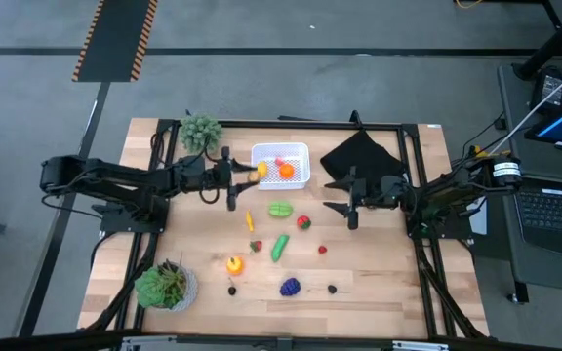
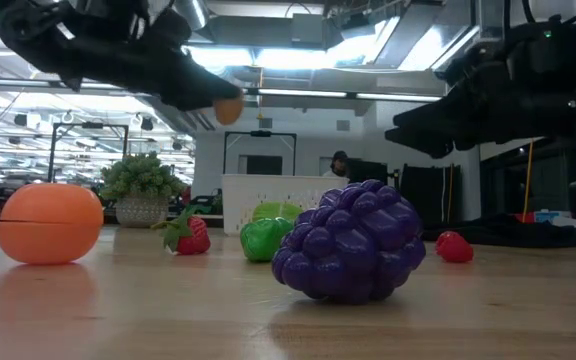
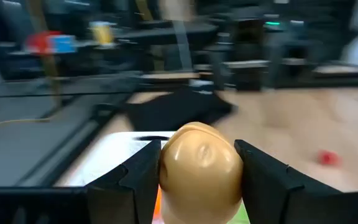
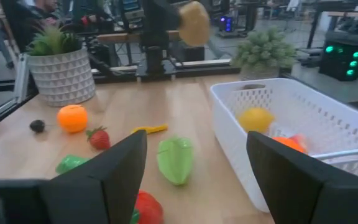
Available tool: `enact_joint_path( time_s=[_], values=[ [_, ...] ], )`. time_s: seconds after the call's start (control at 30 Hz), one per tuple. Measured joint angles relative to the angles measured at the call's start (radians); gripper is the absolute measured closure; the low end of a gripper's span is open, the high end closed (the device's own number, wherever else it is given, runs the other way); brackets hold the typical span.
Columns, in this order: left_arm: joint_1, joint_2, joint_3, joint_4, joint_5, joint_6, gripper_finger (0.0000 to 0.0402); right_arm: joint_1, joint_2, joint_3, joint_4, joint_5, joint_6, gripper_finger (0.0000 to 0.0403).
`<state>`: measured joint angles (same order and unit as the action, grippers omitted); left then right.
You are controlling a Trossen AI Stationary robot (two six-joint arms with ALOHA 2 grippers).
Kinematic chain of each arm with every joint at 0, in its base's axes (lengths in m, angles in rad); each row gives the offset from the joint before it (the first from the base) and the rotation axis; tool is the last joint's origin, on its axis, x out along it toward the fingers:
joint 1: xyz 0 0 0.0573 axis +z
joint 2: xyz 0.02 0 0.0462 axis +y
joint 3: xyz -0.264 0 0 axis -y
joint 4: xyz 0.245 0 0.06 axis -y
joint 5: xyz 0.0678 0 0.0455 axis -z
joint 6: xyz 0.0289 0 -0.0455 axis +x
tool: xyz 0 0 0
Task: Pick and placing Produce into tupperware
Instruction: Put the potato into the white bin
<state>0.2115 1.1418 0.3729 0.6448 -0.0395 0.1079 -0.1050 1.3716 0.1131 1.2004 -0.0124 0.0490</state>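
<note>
Two grippers: left gripper (image 1: 249, 174) holds tan produce (image 3: 200, 172) at tupperware (image 1: 302, 155) edge.

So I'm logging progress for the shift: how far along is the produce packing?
Early stage. Done: the tub holds a yellow, an orange and a red piece. In hand: the left tool grips a tan piece at the tub's left edge. Left: about ten on the table, including the grapes, pepper and strawberry. The right tool waits open by the black cloth.

High cam looks straight down, low cam table-level; both share purple grapes (image 1: 289, 287).
</note>
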Motion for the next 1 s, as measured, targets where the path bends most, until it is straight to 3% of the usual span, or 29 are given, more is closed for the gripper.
enact_joint_path(
  time_s=[0.07, 0.23, 0.47, 0.67, 1.0],
  values=[
    [0.001, 0.028, 0.000, 0.045, -0.055, 0.006, 0.0222, -0.002, 0.000, 0.000, 0.001, 0.048, 0.000, 0.0125],
    [0.015, 0.068, 0.000, 0.069, -0.074, 0.007, 0.0226, -0.003, 0.000, 0.000, -0.003, 0.176, 0.002, 0.0125],
    [0.047, 0.107, 0.013, 0.080, -0.072, -0.003, 0.0225, -0.003, 0.000, 0.000, -0.007, 0.177, -0.002, 0.0125],
    [0.098, 0.190, 0.117, 0.084, -0.069, -0.011, 0.0225, -0.003, 0.000, 0.000, -0.007, 0.178, -0.003, 0.0125],
    [0.181, 0.382, 0.283, 0.063, 0.044, 0.012, 0.0222, -0.002, 0.000, 0.000, -0.030, 0.179, -0.004, 0.0125]
  ],
)
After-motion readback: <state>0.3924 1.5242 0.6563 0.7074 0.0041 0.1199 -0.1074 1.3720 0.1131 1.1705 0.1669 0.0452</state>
